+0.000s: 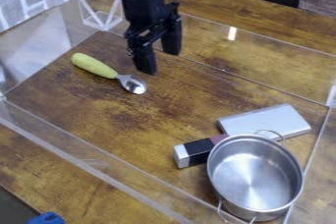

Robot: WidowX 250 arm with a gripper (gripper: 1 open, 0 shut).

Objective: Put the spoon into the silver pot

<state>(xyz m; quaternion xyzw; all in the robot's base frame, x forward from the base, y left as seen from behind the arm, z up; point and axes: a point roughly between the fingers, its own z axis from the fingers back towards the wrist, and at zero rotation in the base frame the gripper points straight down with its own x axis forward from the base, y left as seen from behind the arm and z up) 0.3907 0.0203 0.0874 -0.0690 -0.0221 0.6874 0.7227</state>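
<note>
The spoon lies flat on the wooden table at the left, its yellow-green handle toward the upper left and its small shiny bowl toward the lower right. My black gripper hangs pointing down just above and right of the spoon's bowl, open, with nothing between its fingers. It does not touch the spoon. The silver pot stands empty at the lower right, far from the gripper.
A flat grey slab lies just behind the pot and a small black-and-white block to its left. Clear plastic walls ring the work area. A blue object peeks in at the bottom left.
</note>
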